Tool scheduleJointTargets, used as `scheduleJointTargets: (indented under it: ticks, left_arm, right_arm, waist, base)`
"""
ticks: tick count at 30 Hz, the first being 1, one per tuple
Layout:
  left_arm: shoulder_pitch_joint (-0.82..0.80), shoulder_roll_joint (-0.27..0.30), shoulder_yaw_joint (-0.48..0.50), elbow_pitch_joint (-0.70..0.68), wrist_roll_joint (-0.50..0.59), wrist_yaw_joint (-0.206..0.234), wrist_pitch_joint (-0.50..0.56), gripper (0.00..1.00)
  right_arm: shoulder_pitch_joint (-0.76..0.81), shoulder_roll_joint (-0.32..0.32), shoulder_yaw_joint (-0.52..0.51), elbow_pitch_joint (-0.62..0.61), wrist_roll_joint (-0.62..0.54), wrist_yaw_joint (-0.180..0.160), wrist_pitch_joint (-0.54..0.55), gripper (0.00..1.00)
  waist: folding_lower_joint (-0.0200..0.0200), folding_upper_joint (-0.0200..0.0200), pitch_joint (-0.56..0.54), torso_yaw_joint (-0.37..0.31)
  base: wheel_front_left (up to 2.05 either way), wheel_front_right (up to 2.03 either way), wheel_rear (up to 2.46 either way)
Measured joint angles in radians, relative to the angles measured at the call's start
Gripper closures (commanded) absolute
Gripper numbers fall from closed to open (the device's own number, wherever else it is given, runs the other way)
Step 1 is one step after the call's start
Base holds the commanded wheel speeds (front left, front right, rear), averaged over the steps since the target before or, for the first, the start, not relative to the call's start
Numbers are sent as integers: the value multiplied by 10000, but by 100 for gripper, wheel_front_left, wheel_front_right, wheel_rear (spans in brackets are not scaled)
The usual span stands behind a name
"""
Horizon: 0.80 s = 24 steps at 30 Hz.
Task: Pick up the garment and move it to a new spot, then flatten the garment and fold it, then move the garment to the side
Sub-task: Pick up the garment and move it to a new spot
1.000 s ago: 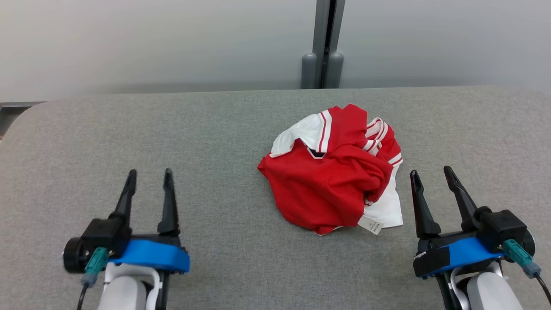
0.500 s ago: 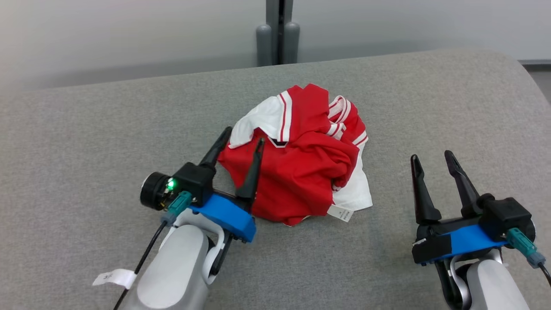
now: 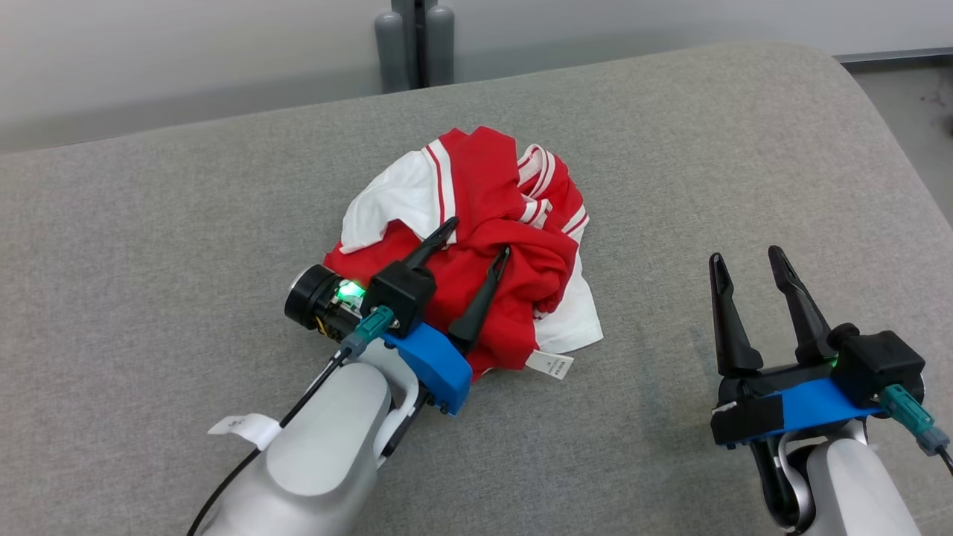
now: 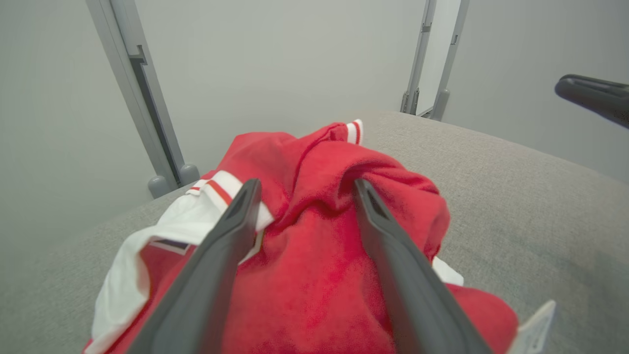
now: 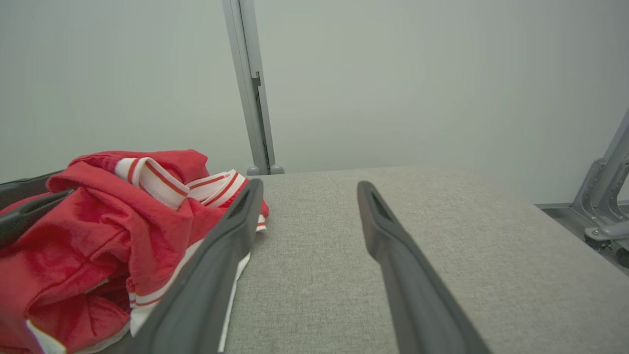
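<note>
The garment [image 3: 484, 223] is a crumpled red and white shirt lying in a heap on the grey table [image 3: 149, 223], with a white label at its near edge. My left gripper [image 3: 476, 238] is open above the heap's near left part, its two dark fingers straddling a red fold [image 4: 314, 216]. Whether the fingers touch the cloth I cannot tell. My right gripper [image 3: 744, 257] stands open over bare table to the right of the garment [image 5: 98, 221], with nothing between its fingers [image 5: 236, 246].
Pale wall panels with a grey post [image 3: 413, 45] stand behind the table. The table's rounded right edge [image 3: 886, 134] drops to the floor. Bare grey surface lies left, right and in front of the garment. A grey metal frame [image 5: 604, 196] shows at the far right.
My left arm has swung right and forward from bare table until its open fingers stand over the garment. The head camera has turned, shifting the whole scene leftward. The right gripper moved a little to the right, away from the garment.
</note>
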Motion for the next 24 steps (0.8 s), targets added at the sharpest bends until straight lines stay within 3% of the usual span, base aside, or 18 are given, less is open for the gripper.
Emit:
scheduleJointTargets:
  ticks: [7,8,9,10,24]
  left_arm:
    - [-836,107,-468,1106,-115,0,79,0]
    - [-951,127,-629,1292,-144,0,121,17]
    - [-1046,123,-702,1421,-198,0,119,71]
    - [-1169,121,-744,1519,-284,0,117,100]
    - [-3693,92,-1066,320,-805,0,-77,100]
  right_arm:
    - [-24,0,102,10,100,0,0,0]
    - [-29,-2,117,13,105,0,0,0]
    - [-31,0,121,15,115,0,0,0]
    - [-32,-2,125,13,117,0,0,0]
    - [80,0,92,65,176,0,0,0]
  waist:
    - [-1,0,72,-443]
    - [-1,0,78,-504]
    - [-1,0,81,-560]
    - [-1,0,80,-602]
    - [-1,0,-336,-549]
  base:
    - [0,0,0]
    - [0,0,0]
    - [0,0,0]
    - [0,0,0]
    - [0,0,0]
